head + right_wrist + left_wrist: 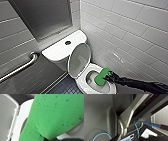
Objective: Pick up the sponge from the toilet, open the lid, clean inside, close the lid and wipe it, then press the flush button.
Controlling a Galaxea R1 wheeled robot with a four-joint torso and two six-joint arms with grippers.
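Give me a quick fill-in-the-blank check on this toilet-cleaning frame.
1. The lid is ____ rather than shut.
2. The right pincer grips the ____ sponge in the bowl.
3. The flush button sits on top of the ____.
Missing words: open; green; cistern.

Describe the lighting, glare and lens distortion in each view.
Head view: the wide lens slants the tiled wall and the toilet, and a bright streak of glare lies on the tiles beside the raised lid. Right wrist view: soft, even light on the sponge, no glare. Left wrist view: dim and shadowed, apart from a bright wall patch.
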